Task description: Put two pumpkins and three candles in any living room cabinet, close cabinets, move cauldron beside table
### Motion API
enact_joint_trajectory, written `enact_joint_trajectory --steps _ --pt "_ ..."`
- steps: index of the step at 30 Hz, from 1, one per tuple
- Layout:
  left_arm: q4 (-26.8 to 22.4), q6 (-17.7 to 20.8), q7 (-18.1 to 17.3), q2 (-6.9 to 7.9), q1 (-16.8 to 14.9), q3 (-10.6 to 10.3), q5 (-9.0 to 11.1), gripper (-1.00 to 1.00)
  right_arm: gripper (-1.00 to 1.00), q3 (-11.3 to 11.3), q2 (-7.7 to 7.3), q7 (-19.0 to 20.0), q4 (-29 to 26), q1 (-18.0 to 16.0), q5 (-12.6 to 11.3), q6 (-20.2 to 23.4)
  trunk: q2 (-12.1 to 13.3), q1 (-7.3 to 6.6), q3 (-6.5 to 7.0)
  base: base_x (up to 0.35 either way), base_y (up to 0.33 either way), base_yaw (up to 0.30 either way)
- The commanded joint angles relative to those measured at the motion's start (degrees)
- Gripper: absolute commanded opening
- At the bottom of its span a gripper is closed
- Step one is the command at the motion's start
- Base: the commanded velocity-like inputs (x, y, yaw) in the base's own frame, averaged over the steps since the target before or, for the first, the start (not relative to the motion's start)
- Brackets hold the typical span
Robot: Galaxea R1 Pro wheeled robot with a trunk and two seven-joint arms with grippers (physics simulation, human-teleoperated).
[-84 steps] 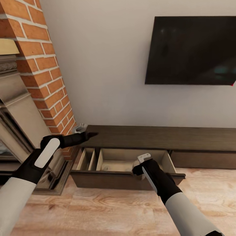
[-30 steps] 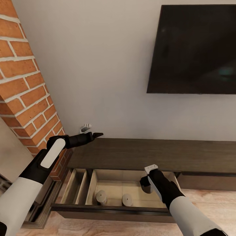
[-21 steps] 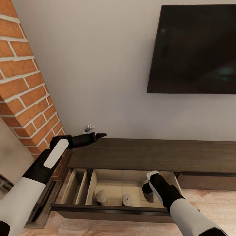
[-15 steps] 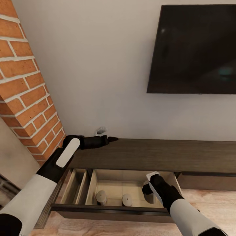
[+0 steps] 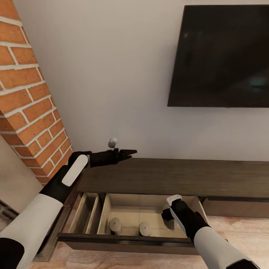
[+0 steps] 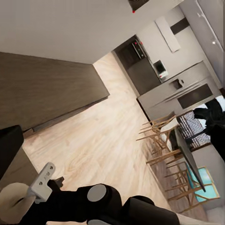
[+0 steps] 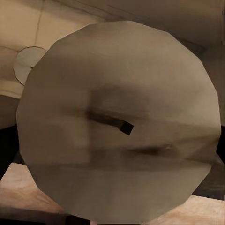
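The dark-brown cabinet [image 5: 168, 175] runs along the wall, and its left drawer [image 5: 127, 239] is pulled out. Two cream candles [image 5: 115, 225] [image 5: 144, 228] stand upright on the tan drawer floor. My right gripper [image 5: 167, 220] reaches down into the drawer's right part, shut on a third candle [image 7: 119, 124]. That candle's round top and wick face the right wrist camera, with another candle [image 7: 28, 65] behind it. My left gripper [image 5: 129, 153] hovers above the cabinet top's left end, open and holding nothing. The pumpkins are out of view.
A black TV [image 5: 220, 56] hangs on the wall above the cabinet. A brick chimney [image 5: 26, 93] stands close at the left. Wood floor [image 5: 239, 231] lies in front of the cabinet. The left wrist view looks across open floor toward chairs [image 6: 161, 140] and a kitchen.
The camera moved closer to the drawer after the oldest frame. In the last second my left arm swung right over the cabinet top and its wrist rolled. The right gripper sank slightly into the drawer.
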Motion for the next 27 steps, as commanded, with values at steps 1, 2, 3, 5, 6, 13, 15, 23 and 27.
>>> enact_joint_trajectory --steps 1,2,3,5,6,13,15,23,27 --pt "0.01 -0.09 -0.12 -0.05 0.0 0.02 0.01 1.0 -1.0 -0.03 -0.09 0.07 0.8 0.03 -0.04 -2.32 0.0 0.0 0.0 0.237 0.0 0.0" --pt "0.01 -0.14 -0.22 -0.05 0.04 0.05 0.02 1.0 -1.0 -0.04 -0.16 0.11 2.14 0.06 -0.07 -4.93 0.0 0.0 0.0 0.284 0.0 0.0" --pt "0.02 -0.16 -0.26 -0.05 0.03 0.07 0.02 1.0 -1.0 -0.04 -0.16 0.12 3.4 0.07 -0.02 -6.59 0.0 0.0 0.0 0.302 0.0 0.0" --pt "-0.01 -0.18 -0.31 -0.03 0.03 0.08 0.02 1.0 -1.0 -0.05 -0.12 0.16 5.87 0.09 0.09 -9.05 0.0 0.0 0.0 0.307 0.0 0.0" --pt "-0.02 -0.18 -0.31 -0.03 0.02 0.08 0.02 1.0 -1.0 -0.05 -0.11 0.16 6.2 0.09 0.1 -9.3 0.0 0.0 0.0 0.258 0.0 0.0" --pt "-0.07 -0.18 -0.33 -0.04 0.0 0.03 0.03 1.0 -1.0 -0.12 0.15 0.16 7.54 0.09 0.1 -10.29 0.0 0.0 0.0 0.048 0.0 0.0" --pt "-0.07 -0.17 -0.33 -0.04 0.01 0.02 0.03 1.0 -1.0 -0.13 0.13 0.09 7.51 0.09 0.11 -10.35 0.0 0.0 0.0 0.004 0.0 0.0" --pt "0.02 -0.12 -0.32 -0.04 0.03 0.08 0.03 1.0 -1.0 -0.17 0.32 -0.03 7.39 0.09 0.07 -10.25 0.0 0.0 0.26 0.0 0.0 -0.097" --pt "-0.01 -0.12 -0.33 0.0 0.04 0.08 0.03 1.0 -1.0 -0.14 0.42 -0.03 7.4 0.09 0.01 -10.23 0.0 0.0 0.52 0.0 0.0 -0.209"
